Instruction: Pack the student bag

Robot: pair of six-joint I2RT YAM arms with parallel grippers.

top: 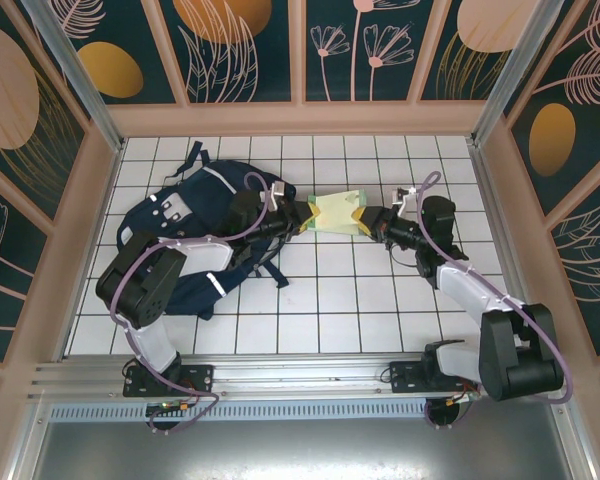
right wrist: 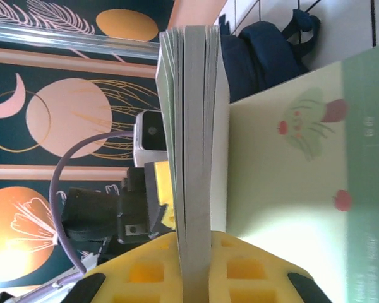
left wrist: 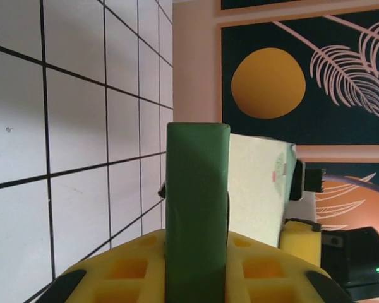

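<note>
The navy bag (top: 205, 190) with white stripes lies at nine o'clock, partly hidden by the left arm (top: 150, 275), while left fingers (left wrist: 129, 268) and right fingers (right wrist: 252, 278) both clamp a book (top: 338, 213).

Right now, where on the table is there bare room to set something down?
Free: the near table strip in front of the notebook; the far right corner beyond the right end effector. Crowded: the left, around the student bag.

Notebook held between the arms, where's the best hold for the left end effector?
The dark green spine, approached from the student bag side, opposite the right end effector clamping the page edge. The notebook is thin and flat, so the jaws straddle its thickness. The spine is its stiff closed edge.
</note>
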